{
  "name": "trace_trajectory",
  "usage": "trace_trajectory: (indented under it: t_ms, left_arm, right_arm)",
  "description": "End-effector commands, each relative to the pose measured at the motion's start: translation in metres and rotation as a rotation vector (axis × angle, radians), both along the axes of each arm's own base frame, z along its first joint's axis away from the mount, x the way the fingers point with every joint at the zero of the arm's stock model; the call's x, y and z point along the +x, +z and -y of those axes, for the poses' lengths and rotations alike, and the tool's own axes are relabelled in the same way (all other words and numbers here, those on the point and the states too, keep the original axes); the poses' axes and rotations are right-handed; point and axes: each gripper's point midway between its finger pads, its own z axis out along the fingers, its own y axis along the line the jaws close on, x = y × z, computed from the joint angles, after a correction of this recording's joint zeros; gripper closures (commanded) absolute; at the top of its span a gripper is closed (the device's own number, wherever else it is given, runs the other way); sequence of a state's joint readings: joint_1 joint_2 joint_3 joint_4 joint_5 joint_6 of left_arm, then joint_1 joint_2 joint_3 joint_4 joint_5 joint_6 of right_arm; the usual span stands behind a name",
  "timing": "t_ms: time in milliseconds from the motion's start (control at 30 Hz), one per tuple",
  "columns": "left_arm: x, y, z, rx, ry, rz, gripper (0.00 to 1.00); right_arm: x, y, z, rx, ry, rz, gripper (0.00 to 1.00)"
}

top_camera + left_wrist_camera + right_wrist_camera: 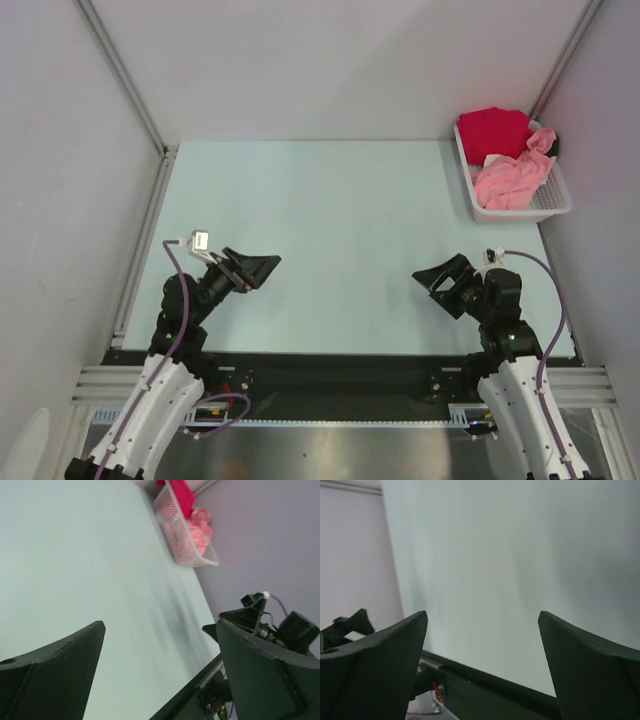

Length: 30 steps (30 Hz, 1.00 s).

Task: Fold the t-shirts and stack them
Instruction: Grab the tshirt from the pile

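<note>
Start of task, apparently: left claw [264,272] and right claw [432,287] are released and empty. Red shirt [494,128] and pink shirt [512,178] sit bunched in basket [520,213], far beyond right claw; next, reach there.

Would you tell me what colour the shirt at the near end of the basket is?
Light salmon pink shirt, clearest in the top external view.

We see soft cloth in the crimson red t-shirt [493,130] and salmon pink t-shirt [512,180], a white plastic mesh basket [525,212], and a smooth matt pale-green tabletop [340,220].
</note>
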State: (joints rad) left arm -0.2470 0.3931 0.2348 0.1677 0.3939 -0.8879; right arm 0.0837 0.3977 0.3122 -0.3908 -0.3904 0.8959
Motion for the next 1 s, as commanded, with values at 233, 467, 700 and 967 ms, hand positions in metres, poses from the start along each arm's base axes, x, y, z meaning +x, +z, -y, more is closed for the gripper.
trace_trajectory:
  t_ms: [233, 467, 700, 967]
  left_arm:
    - [0.043, 0.014, -0.003, 0.281, 0.005, -0.038, 0.00]
    - [0.062, 0.038, -0.010, 0.331, 0.065, 0.038, 0.00]
    - [0.069, 0.014, -0.044, 0.428, 0.242, -0.156, 0.00]
    - [0.084, 0.007, -0.056, 0.482, 0.296, -0.214, 0.00]
  right_arm:
    - [0.122, 0.066, 0.075, -0.424, -0.247, 0.042, 0.00]
    - [0.211, 0.109, 0.130, -0.335, -0.418, 0.145, 0.00]
    - [0.333, 0.126, 0.222, -0.413, -0.589, 0.273, 0.12]
    - [0.462, 0.094, 0.241, -0.375, -0.483, 0.310, 0.23]
